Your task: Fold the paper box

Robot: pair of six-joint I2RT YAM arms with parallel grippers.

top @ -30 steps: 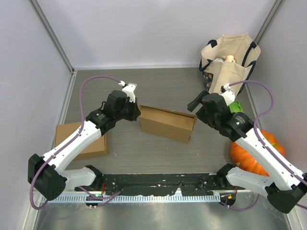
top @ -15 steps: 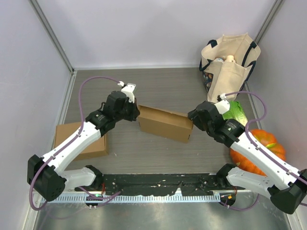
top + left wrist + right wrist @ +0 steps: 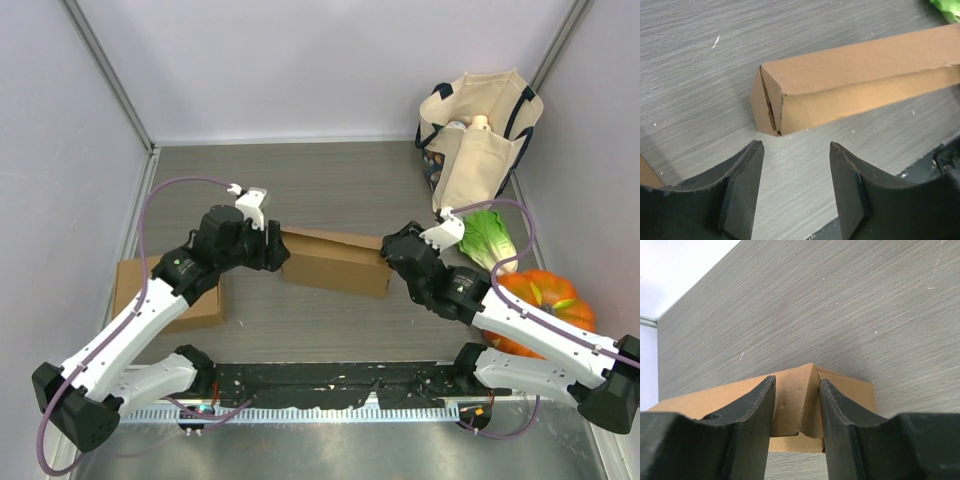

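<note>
1. Paper box (image 3: 335, 262): lay long and low mid-counter (image 3: 330, 180), between both arms.
2. Judged light, thin cardboard, easily dented; best taken at the end flaps.
3. Left end effector (image 3: 795, 150): stood apart, empty, just short of the box's end.
4. Right end effector (image 3: 796, 385): part-closed astride the opposite end's corner; could not tell whether clamped.

Bright, even light; soft, faint shadows.

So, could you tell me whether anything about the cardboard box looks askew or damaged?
Yes. On the paper box, the left end flap stands slightly ajar, with a dark gap along its edge, so that end is not flush. The right end flap looks creased and dented.
</note>
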